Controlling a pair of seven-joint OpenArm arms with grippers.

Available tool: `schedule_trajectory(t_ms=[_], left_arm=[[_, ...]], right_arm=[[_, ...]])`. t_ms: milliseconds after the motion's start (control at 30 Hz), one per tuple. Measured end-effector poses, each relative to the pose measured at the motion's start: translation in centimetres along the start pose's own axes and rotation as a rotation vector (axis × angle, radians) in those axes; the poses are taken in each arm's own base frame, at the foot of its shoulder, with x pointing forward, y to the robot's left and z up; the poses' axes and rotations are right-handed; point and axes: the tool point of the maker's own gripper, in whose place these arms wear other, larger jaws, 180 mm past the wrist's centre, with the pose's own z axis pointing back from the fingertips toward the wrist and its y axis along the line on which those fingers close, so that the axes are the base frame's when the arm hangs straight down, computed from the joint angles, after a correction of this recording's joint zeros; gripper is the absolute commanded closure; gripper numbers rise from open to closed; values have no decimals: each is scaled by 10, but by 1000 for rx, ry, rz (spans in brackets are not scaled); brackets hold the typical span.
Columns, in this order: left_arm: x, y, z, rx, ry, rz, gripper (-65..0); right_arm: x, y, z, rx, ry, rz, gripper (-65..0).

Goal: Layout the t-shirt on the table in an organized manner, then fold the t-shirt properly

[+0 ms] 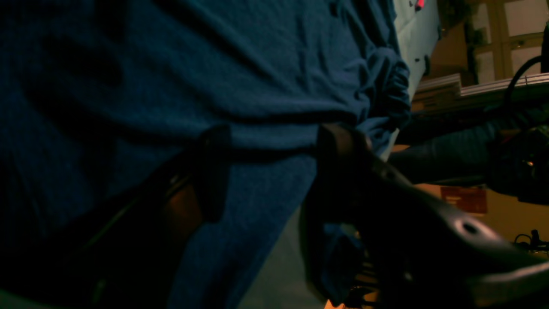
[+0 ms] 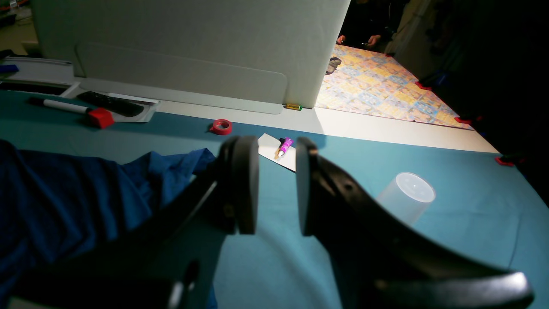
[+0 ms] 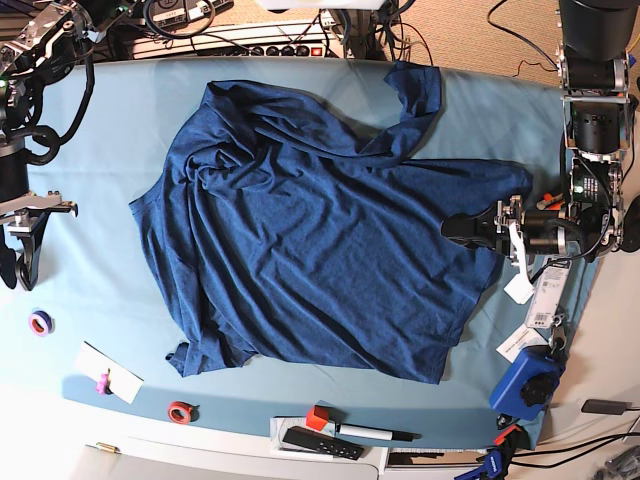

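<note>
The dark navy t-shirt (image 3: 300,230) lies spread but wrinkled over the teal table (image 3: 100,120), with a sleeve folded at the far right corner. My left gripper (image 3: 465,228) is at the shirt's right edge. In the left wrist view its fingers (image 1: 214,171) stand part open, with a fold of the t-shirt (image 1: 257,64) between them. My right gripper (image 3: 20,265) hangs off the shirt by the table's left edge. In the right wrist view the right gripper (image 2: 276,189) is part open with the table (image 2: 429,249) and a purple tube on a white card showing in its gap, and the t-shirt (image 2: 64,197) is to its left.
Along the near edge lie a red tape roll (image 3: 180,411), a black-capped marker (image 3: 350,428), a black remote (image 3: 320,442) and a purple tube on a white card (image 3: 103,381). A purple tape roll (image 3: 40,322) sits left. A clear cup (image 2: 405,195) lies on the cloth.
</note>
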Motion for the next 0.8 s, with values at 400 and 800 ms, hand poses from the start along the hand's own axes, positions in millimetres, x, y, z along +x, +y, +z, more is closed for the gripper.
schedule_trajectory(t_ms=[400,800], left_arm=[[0,0,0,0,0,0,-330],[0,1,2,4,0,0,-330]], right_arm=[[0,0,0,0,2,0,-154],[-11,-2,2,-10,50,16,-154]])
